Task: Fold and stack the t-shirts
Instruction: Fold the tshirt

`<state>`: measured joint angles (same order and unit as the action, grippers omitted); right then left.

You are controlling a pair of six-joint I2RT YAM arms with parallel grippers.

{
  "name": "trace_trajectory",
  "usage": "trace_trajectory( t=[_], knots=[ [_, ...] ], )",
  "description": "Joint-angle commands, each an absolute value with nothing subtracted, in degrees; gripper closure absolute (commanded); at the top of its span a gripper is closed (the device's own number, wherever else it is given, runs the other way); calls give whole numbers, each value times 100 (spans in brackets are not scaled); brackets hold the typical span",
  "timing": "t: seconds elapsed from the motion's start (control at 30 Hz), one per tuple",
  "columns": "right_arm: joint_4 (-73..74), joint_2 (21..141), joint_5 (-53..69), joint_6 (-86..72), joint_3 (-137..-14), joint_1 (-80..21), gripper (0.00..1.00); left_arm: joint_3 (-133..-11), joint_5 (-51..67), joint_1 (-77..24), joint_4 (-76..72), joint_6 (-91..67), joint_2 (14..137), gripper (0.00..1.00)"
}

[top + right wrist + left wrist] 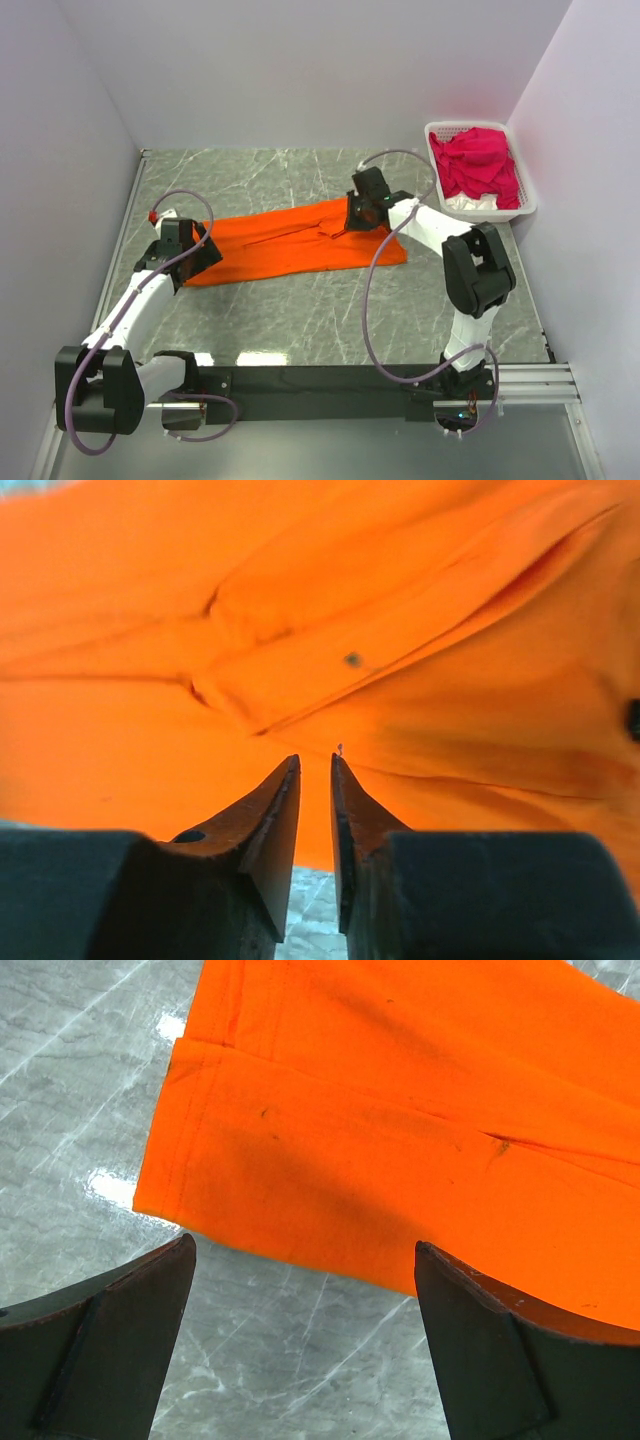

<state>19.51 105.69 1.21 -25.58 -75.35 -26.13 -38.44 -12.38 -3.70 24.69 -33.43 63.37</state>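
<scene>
The orange t-shirt lies flat on the grey counter as a long band across the middle of the top view. It runs from about 9 o'clock, where it sits lower, up toward 2 o'clock. The magenta-pink t-shirts sit heaped in the white basket in the 2 o'clock corner.

The left pincer is spread wide and hovers just off the band's 9 o'clock end, over its stitched hem corner, touching nothing. The right pincer hangs over the opposite end, above a creased overlap of layers. Its jaws are almost pressed together, and the thin slit between them has no cloth in it.

The step in hand looks like the right pincer alone tidying the creased flap near its end of the band, while the left waits. To do it well, the right pincer would likely need to spread first. It should then come down low at the flap and bite just the top layer, not every one. Lifting the flap gently and keeping its edge taut should help it land flat, without dragging the layers below across the smooth counter.
</scene>
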Motion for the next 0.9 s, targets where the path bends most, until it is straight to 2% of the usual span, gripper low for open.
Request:
trace_trajectory(
  t=[0.0, 0.27, 0.47, 0.87],
  knots=[
    [1889, 10722, 9, -2224, -7497, -2785, 75, -3937, -1327, -396, 2391, -3278, 6284, 4],
    [1784, 11144, -132, -2153, -7725, -2839, 86, -3937, -1345, -404, 2391, -3278, 6275, 4],
    [1863, 11487, -211, -2083, -8094, -2848, 90, -3937, -1345, -404, 2399, -3278, 6284, 4],
    [2127, 11961, -299, -2057, -9016, -2848, 90, -3937, -1354, -413, 2399, -3287, 6284, 4]
  ],
)
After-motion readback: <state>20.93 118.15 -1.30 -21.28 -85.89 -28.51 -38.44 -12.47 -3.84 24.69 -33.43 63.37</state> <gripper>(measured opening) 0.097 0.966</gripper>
